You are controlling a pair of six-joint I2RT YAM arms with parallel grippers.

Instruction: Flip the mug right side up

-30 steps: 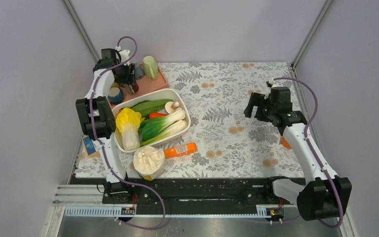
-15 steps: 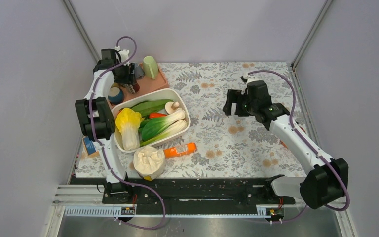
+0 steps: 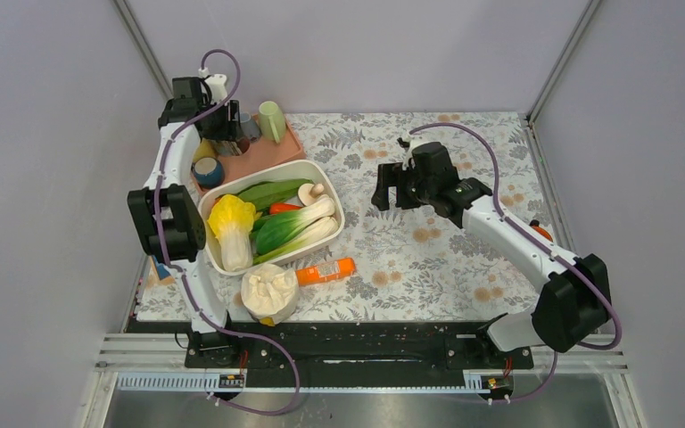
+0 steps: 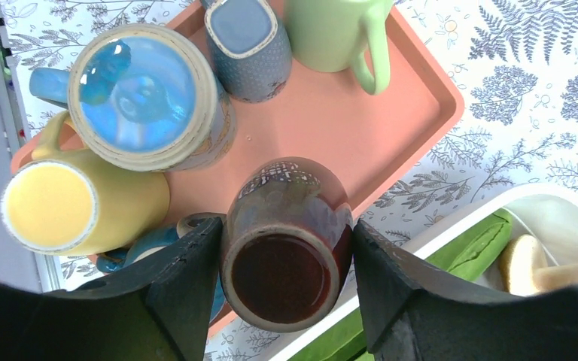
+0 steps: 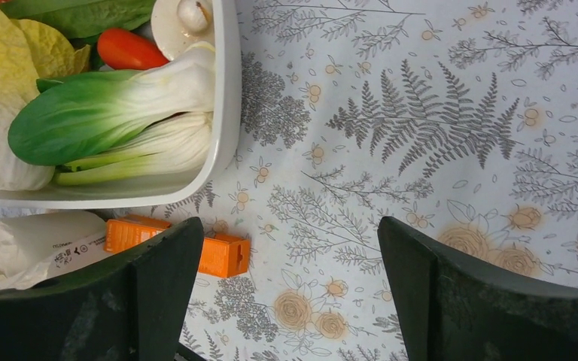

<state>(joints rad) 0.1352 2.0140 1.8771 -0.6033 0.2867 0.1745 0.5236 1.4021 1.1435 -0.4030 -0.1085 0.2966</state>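
Since the brown mug (image 4: pixel 284 256) is clamped between the fingers of the left gripper (image 4: pixel 286 226) with its base facing up toward the wrist camera, the turn itself is still to be done, and after it comes the set-down. The mug is at the near edge of the pink tray (image 4: pixel 399 128), leaning a little, with a yellow mug (image 4: pixel 49 207) close by; whether its rim touches the tray I cannot tell. To finish well, turn the mug over so the base comes flat and aim for the bare patch toward the tray's middle (the corner is crowded). Lower until the base bears, and only then part the fingers. The right gripper (image 5: pixel 290 233) hovers empty, jaws wide apart, over the tabletop (image 5: pixel 421 150) beside the white tub (image 5: pixel 226 113) of vegetables.
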